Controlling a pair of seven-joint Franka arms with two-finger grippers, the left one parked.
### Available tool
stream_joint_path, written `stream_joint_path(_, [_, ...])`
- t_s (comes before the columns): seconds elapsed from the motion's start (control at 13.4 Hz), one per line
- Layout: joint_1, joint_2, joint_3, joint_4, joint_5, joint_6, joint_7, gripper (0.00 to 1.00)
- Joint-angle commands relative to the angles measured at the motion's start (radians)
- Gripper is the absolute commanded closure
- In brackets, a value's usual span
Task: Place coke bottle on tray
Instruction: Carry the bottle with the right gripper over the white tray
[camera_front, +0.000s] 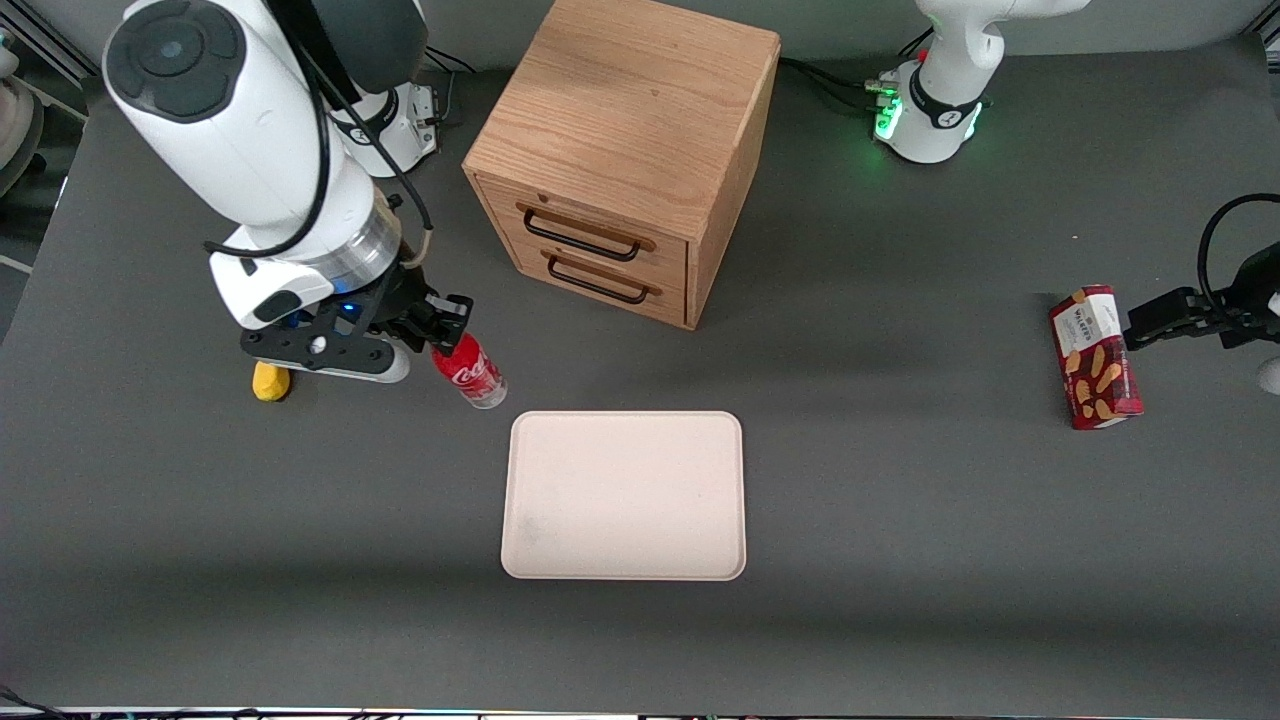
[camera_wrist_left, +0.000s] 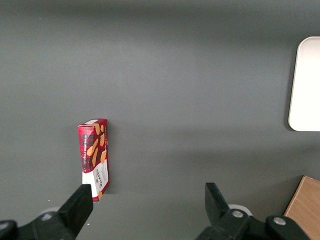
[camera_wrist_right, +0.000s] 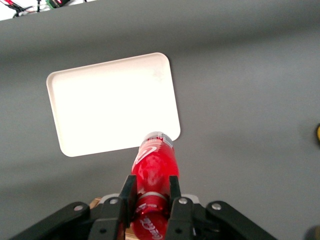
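The right arm's black two-finger gripper (camera_wrist_right: 149, 196) clamps the slim red coke bottle (camera_front: 469, 371) near its cap, lifted beside the flat cream tray (camera_front: 625, 560). The bottle looks light, rigid and smooth, so it may slip or swing when held this high up.

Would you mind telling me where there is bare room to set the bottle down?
The tray is wholly bare. Open table lies between the drawer cabinet and snack box. It is mostly open around the gripper gripping the coke bottle, beside a yellow object.
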Motion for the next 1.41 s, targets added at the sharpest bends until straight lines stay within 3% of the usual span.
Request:
stream_joint_path(0.0, [-0.001, 0.045, -0.007, 0.02, 0.022, 0.047, 0.021, 1.0])
stream_joint_path(0.67, [-0.013, 0.265, -0.015, 0.007, 0.016, 0.191, 0.018, 1.0])
stream_joint_path(1.34, [-0.042, 0.391, -0.016, -0.013, 0.008, 0.34, 0.014, 1.0])
